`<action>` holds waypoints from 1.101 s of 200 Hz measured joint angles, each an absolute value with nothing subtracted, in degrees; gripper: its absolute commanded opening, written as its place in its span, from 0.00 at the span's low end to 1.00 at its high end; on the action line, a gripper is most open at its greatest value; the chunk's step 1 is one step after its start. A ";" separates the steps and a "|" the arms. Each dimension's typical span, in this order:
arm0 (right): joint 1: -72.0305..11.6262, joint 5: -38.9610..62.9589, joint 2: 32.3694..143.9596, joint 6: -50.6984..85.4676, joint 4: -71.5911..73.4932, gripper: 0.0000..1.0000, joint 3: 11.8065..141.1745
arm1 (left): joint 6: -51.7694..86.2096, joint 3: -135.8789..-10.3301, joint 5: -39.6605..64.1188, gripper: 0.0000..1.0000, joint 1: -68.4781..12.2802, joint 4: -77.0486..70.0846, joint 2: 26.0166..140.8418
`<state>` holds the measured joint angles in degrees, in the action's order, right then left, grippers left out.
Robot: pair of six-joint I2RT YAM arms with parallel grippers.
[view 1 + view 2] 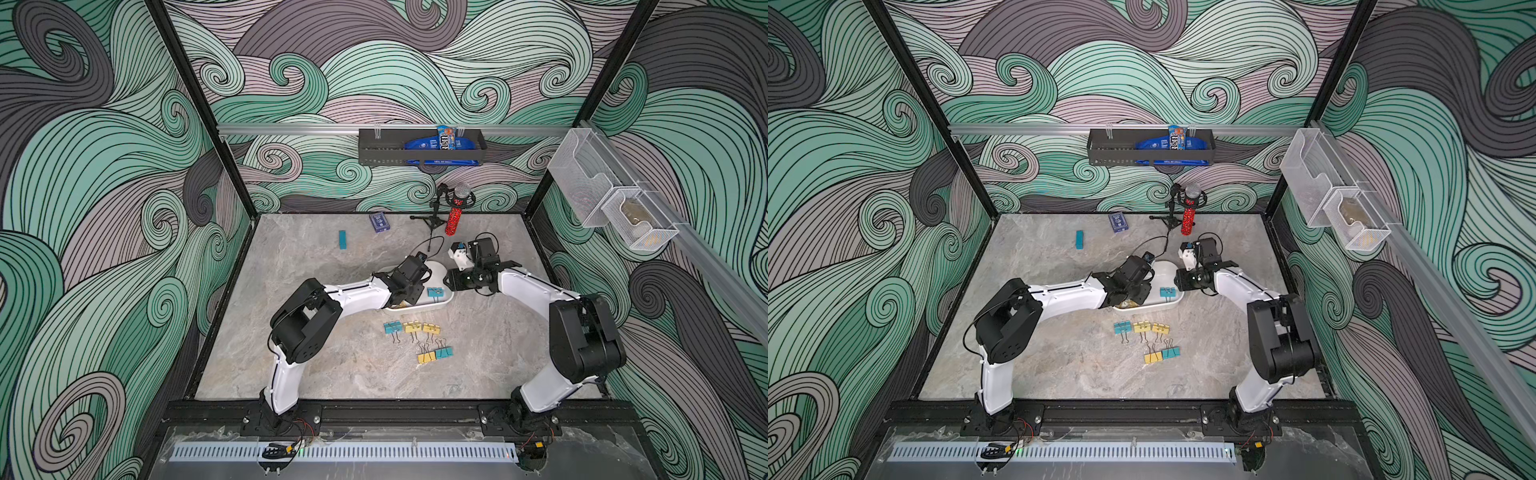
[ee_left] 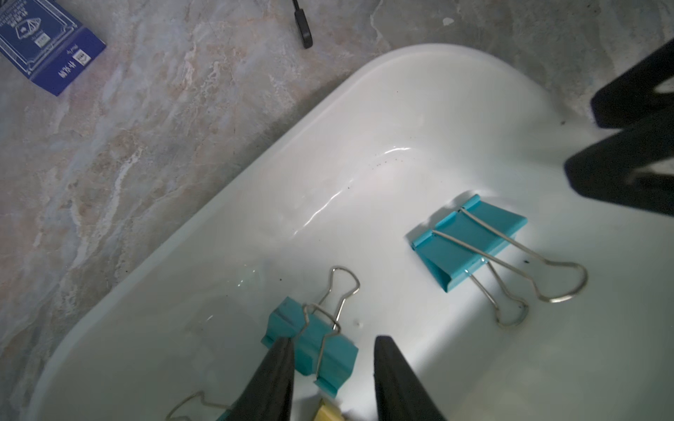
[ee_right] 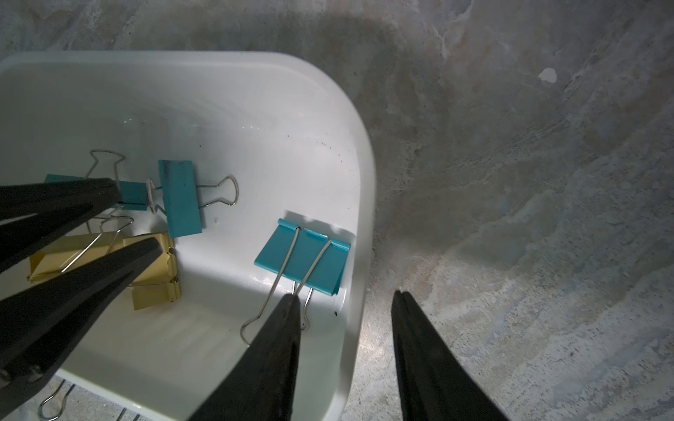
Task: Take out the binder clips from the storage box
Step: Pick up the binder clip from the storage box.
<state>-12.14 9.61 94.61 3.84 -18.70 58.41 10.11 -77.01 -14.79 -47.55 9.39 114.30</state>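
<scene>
While the left arm [image 1: 357, 289] reaches in from about 8 o'clock, the left fingers [image 2: 277, 375] hang parted inside the left half of the storage box [image 1: 428, 307], gripping nothing. That white box sits in the middle of the table [image 1: 332, 365]. Five binder clips [image 1: 412, 327] lie out on the table at its 6 o'clock, so part of the job looks done.

Seen from the left wrist, a teal clip [image 2: 310, 346] lies on the box floor between the two tips, nearer one than the other. Its body slants across the line they would close along, and one wire handle points away from the wrist. Yellow clips [image 3: 153, 277] lie just beside it under the same fingers. I'd say this arm is placed for that clip and needs only a small shift to centre it before pinching.

Further along, at 3 o'clock from those fingers, a second teal clip [image 1: 434, 293] lies alone at the box's right end, body running 9 to 3, handles toward 6 o'clock. The right fingers [image 3: 284, 346] are open too, straddling that end wall: one tip above the clip's handles, the other over bare table outside. Nothing is clamped between them. For this clip the right arm [image 1: 532, 291] is plainly nearer.
</scene>
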 measured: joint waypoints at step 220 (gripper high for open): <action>-12.14 9.63 94.61 3.81 -18.70 0.44 58.43 | 8.08 -76.62 -15.59 0.03 -47.55 4.51 116.11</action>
